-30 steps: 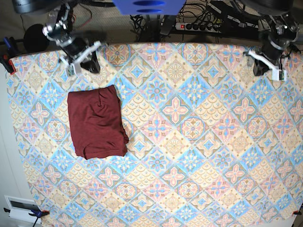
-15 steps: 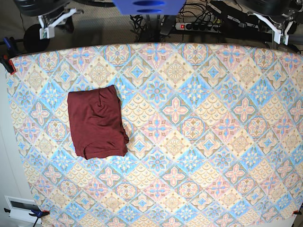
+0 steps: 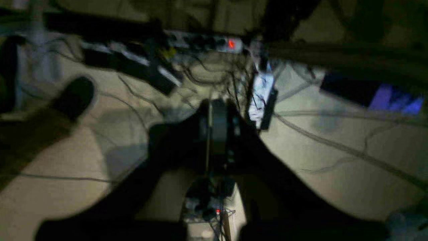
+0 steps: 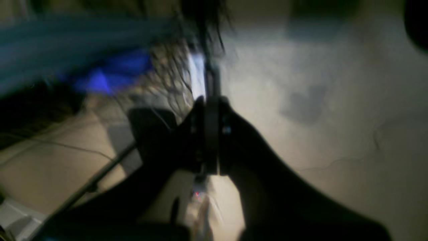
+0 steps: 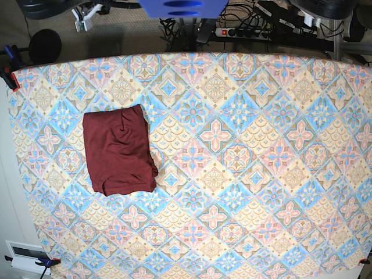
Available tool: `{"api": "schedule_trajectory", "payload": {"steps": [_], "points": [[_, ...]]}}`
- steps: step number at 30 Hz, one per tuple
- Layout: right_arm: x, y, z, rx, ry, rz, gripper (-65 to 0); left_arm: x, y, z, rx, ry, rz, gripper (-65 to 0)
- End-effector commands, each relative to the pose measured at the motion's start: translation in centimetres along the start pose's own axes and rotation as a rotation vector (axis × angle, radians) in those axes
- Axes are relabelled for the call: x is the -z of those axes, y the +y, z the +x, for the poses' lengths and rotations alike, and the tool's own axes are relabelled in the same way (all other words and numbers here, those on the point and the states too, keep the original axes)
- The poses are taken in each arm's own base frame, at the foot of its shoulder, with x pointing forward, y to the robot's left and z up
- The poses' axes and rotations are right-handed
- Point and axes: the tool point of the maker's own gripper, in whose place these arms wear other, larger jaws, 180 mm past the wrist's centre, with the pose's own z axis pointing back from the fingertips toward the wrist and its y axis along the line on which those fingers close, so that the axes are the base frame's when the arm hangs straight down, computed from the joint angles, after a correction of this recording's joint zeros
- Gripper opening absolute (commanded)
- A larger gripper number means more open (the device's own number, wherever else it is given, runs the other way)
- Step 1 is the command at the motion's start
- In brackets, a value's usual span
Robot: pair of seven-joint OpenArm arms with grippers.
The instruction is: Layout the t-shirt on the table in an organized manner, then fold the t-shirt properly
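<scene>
The dark maroon t-shirt (image 5: 119, 150) lies folded into a compact rectangle on the left part of the table (image 5: 244, 174), with a small bulge at its right lower edge. Neither gripper is near it. Both arms are drawn back beyond the table's far edge: a piece of the right arm (image 5: 86, 11) shows at the top left, a piece of the left arm (image 5: 317, 17) at the top right. In the left wrist view my left gripper (image 3: 214, 125) is shut and empty, hanging over the floor. My right gripper (image 4: 209, 134) is also shut and empty over the floor.
Behind the table's far edge lie a power strip (image 5: 244, 32) and tangled cables (image 3: 234, 77). Clamps (image 5: 9, 75) hold the patterned cloth at the left corner. A white box (image 5: 23, 256) sits off the table at the lower left. A blue mount (image 5: 183, 7) hangs at top centre.
Both arms have pulled back from the table's far corners and now sit almost out of the base view. The t-shirt has not moved.
</scene>
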Motion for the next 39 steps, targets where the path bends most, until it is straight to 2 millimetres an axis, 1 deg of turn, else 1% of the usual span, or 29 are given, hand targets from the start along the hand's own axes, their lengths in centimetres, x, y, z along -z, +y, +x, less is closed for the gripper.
{"api": "schedule_trajectory", "payload": {"steps": [1, 3, 5, 7, 8, 9, 11, 13, 14, 16, 17, 18, 20, 21, 23, 24, 26, 27, 28, 31, 33, 35, 39], "points": [[0.1, -0.2, -2.3, -0.006, 0.077, -0.006, -65.0, 0.7, 0.2, 0.3, -0.001, -0.018, -0.002, -64.8], [1.7, -0.3, -3.0, -0.042, 0.13, -0.009, -65.0, 2.7, -0.2, -0.8, -0.017, 0.022, -0.014, -64.8], [3.4, -0.7, -2.7, -0.072, 0.141, -0.02, -65.0, 4.7, -1.0, -1.7, -0.068, 0.057, -0.029, -64.8], [4.7, -1.1, -2.9, -0.068, 0.139, -0.024, -65.0, 6.4, -1.4, -2.2, -0.107, 0.087, -0.037, -64.8], [5.4, -1.2, -3.5, -0.056, 0.146, -0.021, -65.0, 7.3, -1.7, -2.3, -0.124, 0.102, -0.045, -64.8], [6.3, -1.3, -3.6, -0.043, 0.146, -0.018, -65.0, 8.1, -2.1, -2.2, -0.135, 0.114, -0.052, -64.8], [8.0, -1.3, -3.8, -0.009, 0.154, -0.006, -65.0, 9.6, -3.6, -2.0, -0.129, 0.138, -0.083, -64.8], [9.5, -1.0, -3.9, 0.046, 0.145, 0.012, -65.0, 10.6, -5.1, -2.2, -0.107, 0.136, -0.116, -64.8], [10.2, -0.8, -4.0, 0.075, 0.14, 0.019, -65.0, 11.1, -6.1, -2.1, -0.088, 0.117, -0.14, -64.8], [11.5, -0.3, -3.8, 0.126, 0.119, 0.034, -65.0, 12.2, -8.8, -2.3, -0.061, 0.09, -0.199, -64.7], [12.1, -0.1, -3.4, 0.147, 0.106, 0.041, -65.0, 12.7, -9.8, -2.4, -0.049, 0.082, -0.223, -64.7], [12.5, 0.1, -3.1, 0.164, 0.097, 0.045, -65.0, 13.2, -10.4, -2.5, -0.044, 0.081, -0.237, -64.7], [13.2, 0.5, -2.8, 0.189, 0.088, 0.054, -65.0, 13.9, -11.1, -2.4, -0.037, 0.077, -0.24, -64.7], [13.5, 0.6, -2.3, 0.198, 0.077, 0.058, -65.0, 14.4, -12.1, -2.5, -0.032, 0.077, -0.241, -64.7], [13.9, 0.7, -1.4, 0.206, 0.053, 0.061, -65.0, 15.1, -13.3, -2.7, 0.01, 0.068, -0.225, -64.7], [14.1, 0.6, -1.0, 0.21, 0.041, 0.05, -65.0, 15.2, -13.7, -2.6, 0.042, 0.059, -0.224, -64.7], [14.4, -0.7, -0.8, 0.221, 0.033, -0.026, -65.0, 15.4, -14.4, -2.7, 0.101, 0.052, -0.222, -64.7], [14.4, -1.7, -0.8, 0.227, 0.032, -0.082, -65.0, 15.4, -14.3, -2.8, 0.129, 0.055, -0.213, -64.7], [14.3, -2.5, -1.1, 0.232, 0.032, -0.132, -65.0, 15.6, -14.7, -2.9, 0.154, 0.057, -0.212, -64.7], [14.0, -4.2, -1.5, 0.238, 0.022, -0.231, -65.0, 15.7, -15.1, -3.1, 0.199, 0.061, -0.2, -64.7], [13.9, -4.4, -1.4, 0.237, 0.014, -0.239, -65.0, 15.9, -15.0, -3.0, 0.212, 0.061, -0.188, -64.6], [13.9, -4.5, -1.3, 0.241, 0.012, -0.242, -65.0, 16.1, -15.0, -2.2, 0.215, 0.051, -0.188, -64.6], [13.9, -4.5, -1.4, 0.244, 0.014, -0.243, -65.0, 16.2, -15.0, -1.9, 0.208, 0.044, -0.185, -64.6]]}}
